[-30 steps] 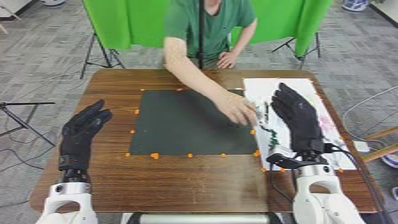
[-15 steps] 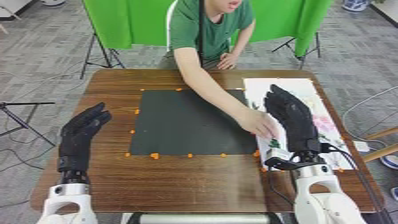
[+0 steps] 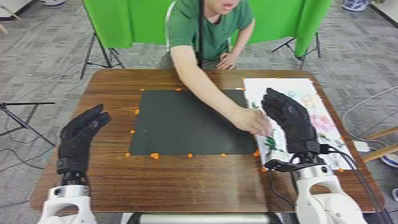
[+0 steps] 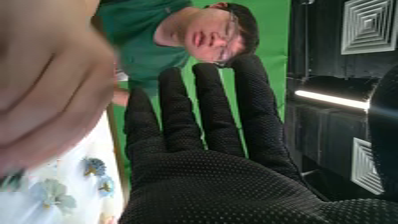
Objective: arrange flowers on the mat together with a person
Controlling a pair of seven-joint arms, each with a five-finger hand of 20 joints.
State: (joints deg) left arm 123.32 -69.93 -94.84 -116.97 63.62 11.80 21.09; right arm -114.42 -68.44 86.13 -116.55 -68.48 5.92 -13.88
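Observation:
In the head view the right hand [image 3: 290, 118] is over the white sheet [image 3: 282, 85], its fingers straight and nothing held. The left hand [image 3: 82, 131] rests above the table's left side, fingers relaxed. A dark mat [image 3: 182, 125] lies mid-table. A person's hand [image 3: 250, 121] is at the sheet's left edge, beside the right hand; whether it holds a flower cannot be told. Pink flowers [image 3: 322, 122] lie on the sheet. The right wrist view shows the right hand [image 4: 235, 185] with extended fingers, the person's hand [image 4: 53, 85] close by, and blue flowers [image 4: 95, 166] on the sheet.
Orange marks [image 3: 155, 156] dot the brown table [image 3: 195, 187] around the mat. A dark cable [image 3: 348, 159] runs along the right forearm. A green cloth [image 3: 129, 25] hangs behind the table, with a tripod [image 3: 105, 59] at the back left.
The person's hand moved right from over the mat to the sheet's left edge, then drew slightly back toward the mat. The right hand has shifted a little to the left. The left hand is still.

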